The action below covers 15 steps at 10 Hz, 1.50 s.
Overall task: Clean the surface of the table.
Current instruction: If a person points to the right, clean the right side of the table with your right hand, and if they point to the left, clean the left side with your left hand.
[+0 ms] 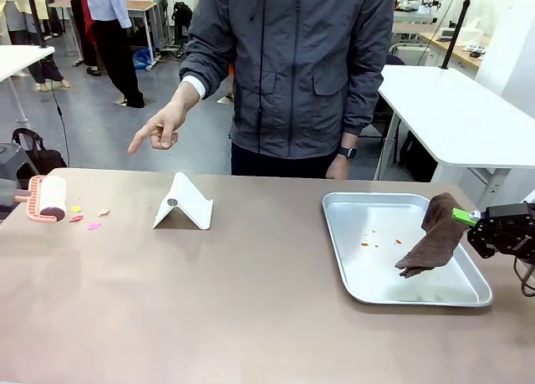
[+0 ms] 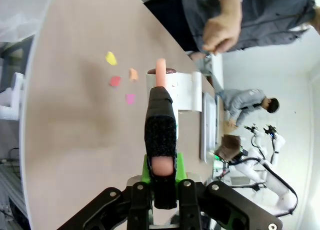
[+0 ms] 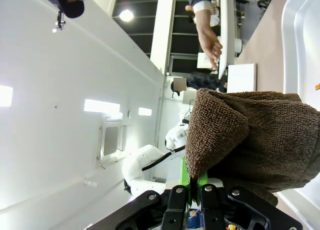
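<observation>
Pinching shut with both jaws.
My left gripper [image 2: 162,176] is squeezing the pink roller [image 2: 170,89], my right gripper [image 3: 193,184] the brown cloth [image 3: 250,135] over the tray [image 1: 418,299]. Paper bits [image 1: 84,217] are sitting near the edge of the table [image 1: 242,309]; rolling too fast could be knocking them off.

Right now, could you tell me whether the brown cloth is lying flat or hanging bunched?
Hanging bunched: the brown cloth droops from the shut right gripper into the metal tray.

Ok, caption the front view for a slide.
Right gripper holds a brown cloth over the tray; the person points toward scraps on the table.
</observation>
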Each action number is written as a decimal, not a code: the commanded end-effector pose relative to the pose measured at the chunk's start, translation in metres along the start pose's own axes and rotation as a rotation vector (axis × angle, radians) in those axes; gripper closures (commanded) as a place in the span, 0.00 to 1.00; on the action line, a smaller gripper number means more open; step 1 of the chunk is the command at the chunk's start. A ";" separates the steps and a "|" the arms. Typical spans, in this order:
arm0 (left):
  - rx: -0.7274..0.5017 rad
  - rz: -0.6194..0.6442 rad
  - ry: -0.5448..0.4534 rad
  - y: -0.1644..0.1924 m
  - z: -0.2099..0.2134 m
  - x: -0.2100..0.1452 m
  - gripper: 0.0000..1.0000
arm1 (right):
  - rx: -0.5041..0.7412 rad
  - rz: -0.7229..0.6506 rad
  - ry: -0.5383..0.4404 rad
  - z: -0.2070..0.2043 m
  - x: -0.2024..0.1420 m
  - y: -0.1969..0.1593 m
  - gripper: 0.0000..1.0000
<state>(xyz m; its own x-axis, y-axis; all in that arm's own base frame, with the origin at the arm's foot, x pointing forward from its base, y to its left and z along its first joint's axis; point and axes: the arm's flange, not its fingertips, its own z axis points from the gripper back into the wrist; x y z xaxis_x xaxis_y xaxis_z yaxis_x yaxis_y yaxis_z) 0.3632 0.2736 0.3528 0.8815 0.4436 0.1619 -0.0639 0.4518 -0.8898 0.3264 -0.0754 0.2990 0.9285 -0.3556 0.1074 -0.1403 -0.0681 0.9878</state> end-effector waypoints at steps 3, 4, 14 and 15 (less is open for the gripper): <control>0.152 0.084 0.004 -0.002 -0.023 0.011 0.81 | 0.012 -0.020 0.013 0.000 -0.001 0.005 1.00; 0.171 0.091 0.016 -0.001 -0.027 0.017 0.81 | 0.012 -0.020 0.013 0.000 -0.001 0.005 1.00; 0.235 0.183 -0.004 0.012 -0.030 0.028 0.81 | 0.012 -0.020 0.013 0.000 -0.001 0.005 1.00; 0.251 0.185 0.002 0.013 -0.035 0.028 0.81 | 0.012 -0.020 0.013 0.000 -0.001 0.005 1.00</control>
<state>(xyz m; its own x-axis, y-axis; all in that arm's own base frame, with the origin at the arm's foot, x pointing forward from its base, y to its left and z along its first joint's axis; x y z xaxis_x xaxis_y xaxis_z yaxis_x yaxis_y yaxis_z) 0.3979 0.2662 0.3317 0.8533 0.5210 0.0220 -0.2999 0.5247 -0.7967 0.3264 -0.0754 0.2990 0.9285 -0.3554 0.1073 -0.1403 -0.0685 0.9877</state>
